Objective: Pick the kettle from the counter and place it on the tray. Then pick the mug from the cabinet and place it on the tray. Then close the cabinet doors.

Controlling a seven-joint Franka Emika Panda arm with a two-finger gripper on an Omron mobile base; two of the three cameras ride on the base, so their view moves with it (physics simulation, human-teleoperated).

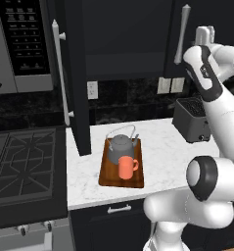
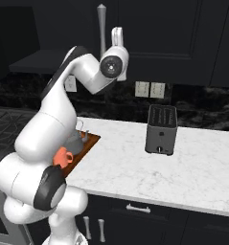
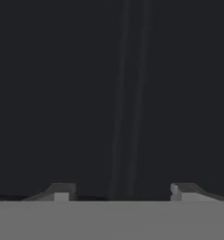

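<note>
From the left base view, the kettle (image 1: 121,145) and the orange mug (image 1: 126,166) are both sitting on the tray (image 1: 108,171), mug in front of kettle, on the white surface (image 1: 162,157). So the 2 placing steps look done, and the cabinet doors are what is left. The left door (image 1: 72,73) is standing swung out, edge-on toward me, its silver bar handle (image 1: 59,73) running vertically. The right door's bar handle (image 1: 183,34) is standing upright just left of the raised gripper (image 1: 204,33). A boxy toaster (image 1: 192,119) is sitting further right on the surface, and a microwave (image 1: 20,44) is hanging above the stove at the left.

From the right base view, the arm is reaching up with the gripper (image 2: 117,34) just right of that vertical handle (image 2: 102,28), beside its lower half. The kettle (image 2: 76,142) and mug (image 2: 62,156) are peeking out behind the arm, well below the hand.

In the hand view, the 2 fingertips (image 3: 62,192) are standing wide apart with nothing between them, so the jaws are open. A faint vertical streak on the dark panel (image 3: 62,93) is running up between them, probably the door's handle or edge; I cannot tell which. The closing push, I judge, hinges on the hand lying beside that upright bar, its long axis vertical.
</note>
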